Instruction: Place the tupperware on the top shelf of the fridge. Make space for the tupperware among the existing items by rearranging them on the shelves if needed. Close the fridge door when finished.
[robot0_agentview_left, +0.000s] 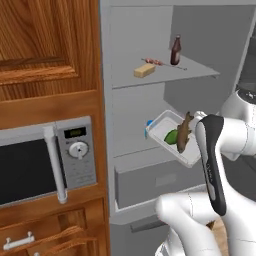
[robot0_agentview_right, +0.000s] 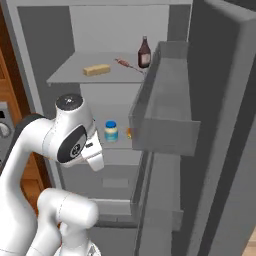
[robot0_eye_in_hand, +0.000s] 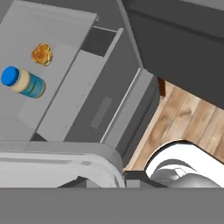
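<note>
With my pincer (robot0_eye_in_hand: 103, 181) clamped on the tupperware's (robot0_agentview_left: 172, 137) rim, I carry it level so its food stays in, below the top shelf (robot0_agentview_left: 197, 70), where the bottle (robot0_agentview_left: 176, 50) and tan block (robot0_agentview_left: 144, 70) leave room.

You see the tupperware (robot0_eye_in_hand: 57, 168) cut off at the hand view's bottom, under the hand; the arm hides none of the jar (robot0_agentview_left: 149, 123) beyond it.

arm (robot0_agentview_right: 35, 145): glossy white, rounded | joints: dark caps, black link panel
</note>
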